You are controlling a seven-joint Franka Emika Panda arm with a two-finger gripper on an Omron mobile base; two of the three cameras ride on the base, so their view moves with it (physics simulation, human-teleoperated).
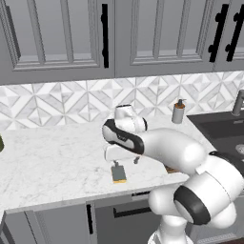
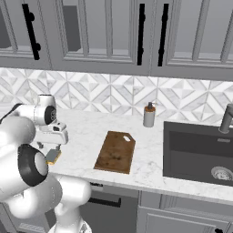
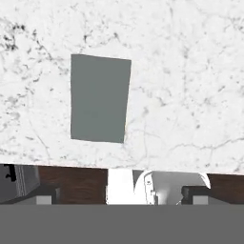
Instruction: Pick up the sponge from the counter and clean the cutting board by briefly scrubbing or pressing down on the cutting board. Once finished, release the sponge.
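On the counter (image 2: 86, 132) I see the cutting board (image 2: 115, 152) to the right of the sponge. My gripper (image 1: 125, 162) hovers spread above the sponge (image 3: 100, 98), which lies at 11 o'clock in hand view, its long axis running 12 to 6.

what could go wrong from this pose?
1. In the hand view the sponge sits left of centre between the fingertips; a straight descent may land a finger on top of it rather than straddle it.
2. The sponge lies close to the counter front edge, so a nudge could push it off.
3. The cutting board also sits near that edge; scrubbing might slide it.
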